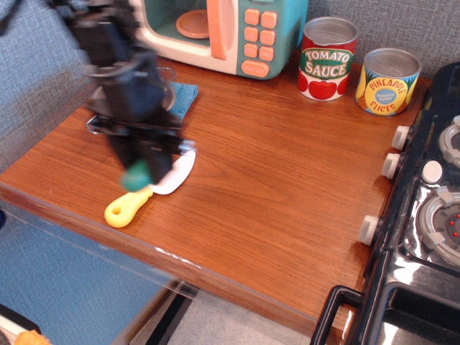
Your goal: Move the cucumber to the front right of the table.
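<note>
gripper (144, 169) blurred, clasps cucumber (135, 176) | above knife (149, 189)

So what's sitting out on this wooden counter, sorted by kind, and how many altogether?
Labelled food tins: 2, tomato sauce and pineapple slices
Teal toy microwave: 1
Yellow-handled white toy knife: 1
Blue cloth: 1
Small steel pan: 1
Green toy cucumber, held in the gripper: 1
Total: 7

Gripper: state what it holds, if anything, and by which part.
The gripper holds the cucumber, its green end sticking out below the fingers, above the knife. Motion blur hides which part of the cucumber is pinched.
</note>
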`<state>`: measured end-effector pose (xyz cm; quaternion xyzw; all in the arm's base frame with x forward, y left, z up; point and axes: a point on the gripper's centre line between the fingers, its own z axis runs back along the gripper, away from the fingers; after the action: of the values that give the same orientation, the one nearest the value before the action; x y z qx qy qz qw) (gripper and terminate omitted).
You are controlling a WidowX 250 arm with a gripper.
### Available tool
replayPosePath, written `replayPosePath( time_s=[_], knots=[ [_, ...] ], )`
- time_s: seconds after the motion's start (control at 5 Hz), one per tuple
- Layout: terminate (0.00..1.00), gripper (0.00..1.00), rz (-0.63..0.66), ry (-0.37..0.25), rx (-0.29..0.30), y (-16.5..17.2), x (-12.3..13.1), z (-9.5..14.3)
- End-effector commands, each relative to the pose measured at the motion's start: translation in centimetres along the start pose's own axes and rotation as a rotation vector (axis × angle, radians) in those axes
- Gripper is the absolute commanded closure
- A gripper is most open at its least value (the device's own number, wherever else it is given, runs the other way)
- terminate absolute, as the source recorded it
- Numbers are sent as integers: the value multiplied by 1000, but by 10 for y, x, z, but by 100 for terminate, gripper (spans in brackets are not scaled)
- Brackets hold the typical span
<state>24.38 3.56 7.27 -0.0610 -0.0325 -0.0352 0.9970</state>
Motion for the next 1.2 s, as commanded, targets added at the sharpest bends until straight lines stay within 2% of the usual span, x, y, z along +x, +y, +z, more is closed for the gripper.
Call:
replayPosePath(
  time_s=[0.0, 0.2, 0.4, 0.6, 0.8, 1.0],
  knots=[
    [0, 100, -29, -4, 121, -79, 28, -35],
    [0, 100, -36, 17, 186, -97, 27, -56],
    [0, 100, -36, 29, 214, -102, 20, -69],
    [0, 0, -33, 5, 216, -101, 19, -65],
    [0, 0, -32, -34, 183, -97, 19, -45],
    [0, 0, -26, -78, 167, -91, 14, 1]
  ],
)
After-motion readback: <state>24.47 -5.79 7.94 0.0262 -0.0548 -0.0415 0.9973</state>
